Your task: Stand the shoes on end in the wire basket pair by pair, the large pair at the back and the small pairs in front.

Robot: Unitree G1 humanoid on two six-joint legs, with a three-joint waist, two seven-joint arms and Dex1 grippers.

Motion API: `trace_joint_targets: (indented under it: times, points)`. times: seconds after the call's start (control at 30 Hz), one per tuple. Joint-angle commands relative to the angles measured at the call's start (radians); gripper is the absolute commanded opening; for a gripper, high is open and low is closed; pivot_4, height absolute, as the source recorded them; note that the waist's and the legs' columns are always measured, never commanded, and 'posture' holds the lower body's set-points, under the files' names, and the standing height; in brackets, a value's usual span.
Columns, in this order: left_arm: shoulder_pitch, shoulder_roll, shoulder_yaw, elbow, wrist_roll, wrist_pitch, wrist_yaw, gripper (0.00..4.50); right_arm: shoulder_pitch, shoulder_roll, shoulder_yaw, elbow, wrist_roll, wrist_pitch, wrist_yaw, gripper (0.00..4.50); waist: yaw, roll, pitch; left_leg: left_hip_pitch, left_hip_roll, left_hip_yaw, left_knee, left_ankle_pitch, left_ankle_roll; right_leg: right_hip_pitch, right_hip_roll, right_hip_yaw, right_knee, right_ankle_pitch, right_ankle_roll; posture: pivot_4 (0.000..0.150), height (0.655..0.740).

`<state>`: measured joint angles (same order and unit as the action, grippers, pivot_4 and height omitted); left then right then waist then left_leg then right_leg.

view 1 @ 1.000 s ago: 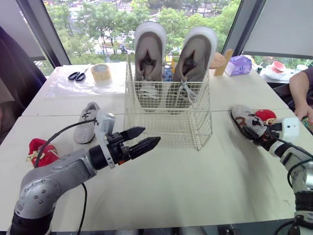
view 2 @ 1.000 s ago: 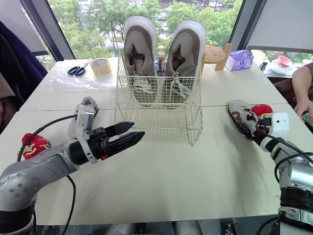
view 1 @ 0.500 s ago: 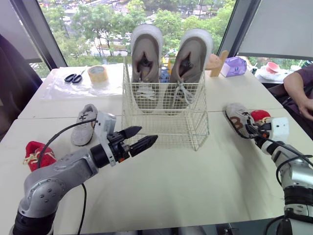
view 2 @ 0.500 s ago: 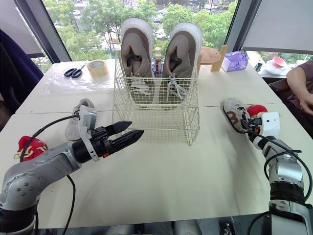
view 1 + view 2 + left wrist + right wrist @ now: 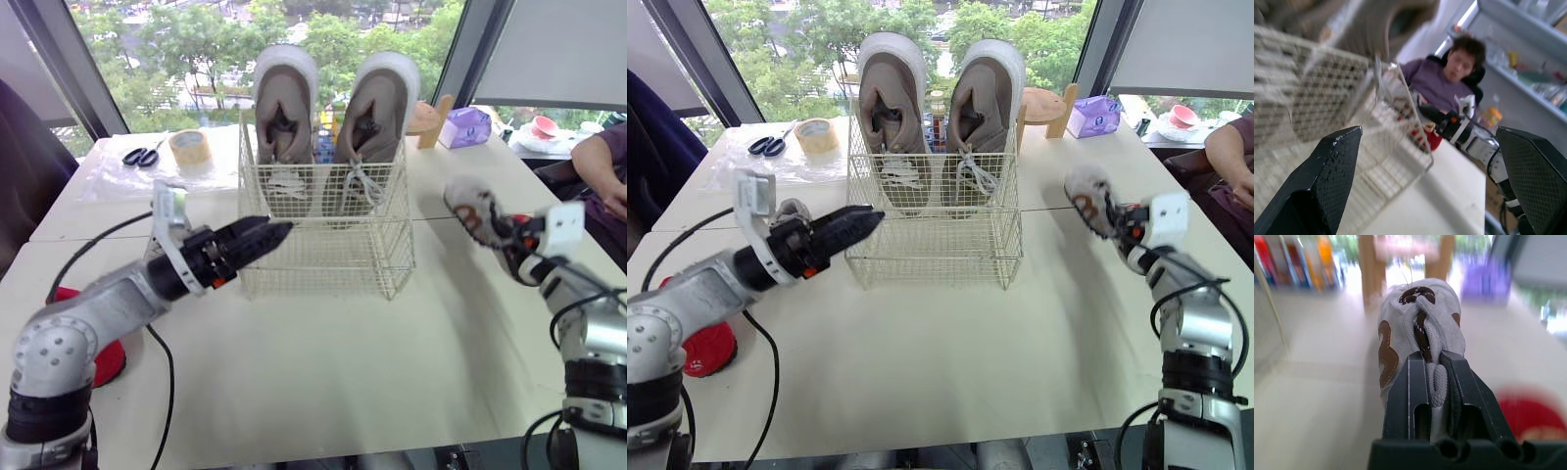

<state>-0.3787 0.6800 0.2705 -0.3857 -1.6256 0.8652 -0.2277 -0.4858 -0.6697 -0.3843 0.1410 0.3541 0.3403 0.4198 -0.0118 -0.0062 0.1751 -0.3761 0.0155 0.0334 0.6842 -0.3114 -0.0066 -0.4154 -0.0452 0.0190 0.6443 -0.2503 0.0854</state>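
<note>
The wire basket point(image 5: 333, 266) sits mid-table with the large beige pair point(image 5: 284, 108) stood on end along its back wall, toes down. The front half is bare wire.

Off at the basket's 3 o'clock, the right gripper point(image 5: 1433, 360) has its two fingers pinched narrow on the laces of a small grey shoe point(image 5: 474, 210) with brown patches. From that hand the shoe runs out toward 11 o'clock, toe tilted upward and pointing away from the robot. I can't make out whether its heel touches the table.

On the other side, the left gripper point(image 5: 277, 229) hangs at the basket's 9 o'clock, its tips just beside the basket's left front corner. Its fingers are spread wide with nothing between them. A second small grey shoe point(image 5: 795, 210) lies on the table just behind that arm, and something red point(image 5: 705, 348) sits near the table edge at 7 o'clock.

Scissors point(image 5: 142, 155) and a tape roll point(image 5: 188, 147) lie at 10 o'clock, and a person's arm point(image 5: 598, 166) rests at the right.
</note>
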Motion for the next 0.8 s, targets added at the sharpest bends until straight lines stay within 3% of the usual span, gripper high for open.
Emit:
trace_joint_targets:
  times: [0.03,0.23,0.37,0.57,0.8]
  points:
    - [-0.066,0.033,0.042,0.071,-0.055,0.01,-0.044,4.5,-0.08,-0.075,-0.087,-0.099,0.039,0.007,-0.016,0.01,0.005,0.0,0.0,0.0,0.0,-0.001,0.0,0.0,0.0,0.0,0.0,0.0,0.0,-0.001,0.001,0.15,0.74]
    - [-0.222,0.052,0.061,0.251,-0.099,0.04,-0.078,4.5,-0.261,-0.22,-0.136,-0.173,0.114,0.054,0.023,0.01,0.001,0.0,0.0,-0.005,0.0,-0.002,0.0,0.0,0.0,-0.001,-0.001,0.0,-0.004,-0.002,0.001,0.15,0.74]
    - [-0.415,0.089,0.074,0.446,-0.092,0.078,-0.119,4.5,-0.485,-0.307,-0.119,-0.197,0.298,0.168,0.145,0.01,0.0,0.001,0.001,-0.015,-0.001,-0.001,0.0,0.001,-0.001,-0.015,-0.001,0.001,0.001,-0.002,0.002,0.15,0.74]
    - [-0.662,0.093,0.057,0.627,0.001,0.127,-0.209,4.5,-0.6,-0.28,0.023,-0.336,0.468,0.289,0.288,0.01,-0.007,-0.001,0.001,-0.015,0.0,-0.002,-0.002,0.001,-0.001,-0.015,0.002,0.0,0.0,-0.002,0.001,0.15,0.74]
    - [-0.784,0.053,0.073,0.659,-0.054,0.239,-0.201,4.5,-0.61,-0.215,0.188,-0.394,0.427,0.243,0.421,0.01,0.002,-0.002,0.002,-0.016,0.0,-0.002,0.0,0.001,-0.001,-0.015,-0.002,0.0,0.001,-0.002,0.002,0.15,0.74]
